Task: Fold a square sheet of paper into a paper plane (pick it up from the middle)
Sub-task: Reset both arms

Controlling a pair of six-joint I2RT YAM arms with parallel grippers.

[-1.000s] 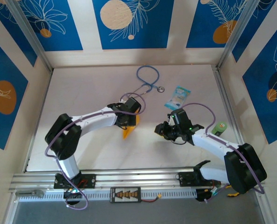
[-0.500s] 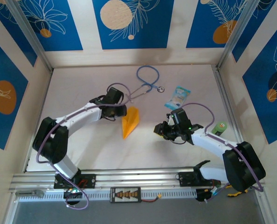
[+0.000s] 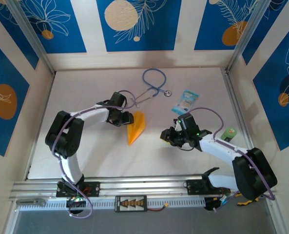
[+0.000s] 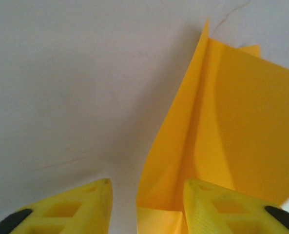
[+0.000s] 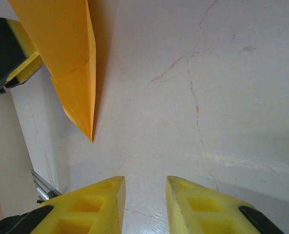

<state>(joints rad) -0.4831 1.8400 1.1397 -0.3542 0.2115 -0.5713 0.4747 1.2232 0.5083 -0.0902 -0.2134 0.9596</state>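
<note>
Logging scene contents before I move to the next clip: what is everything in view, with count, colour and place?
folded paper plane: one, orange-yellow, table centre, tip toward the near edge
stethoscope with looped tubing: one, blue with a metal chest piece, far centre
printed foil packet: one, light blue, far right of centre
small cylindrical object: one, green, right table edge; kind unclear
table: one, white
printed wall panels: several, blue with white and orange motifs, around the table
left arm's fingers: two, yellow, apart, at the plane's wide end
right arm's fingers: two, yellow, apart, nothing between, right of the plane
</note>
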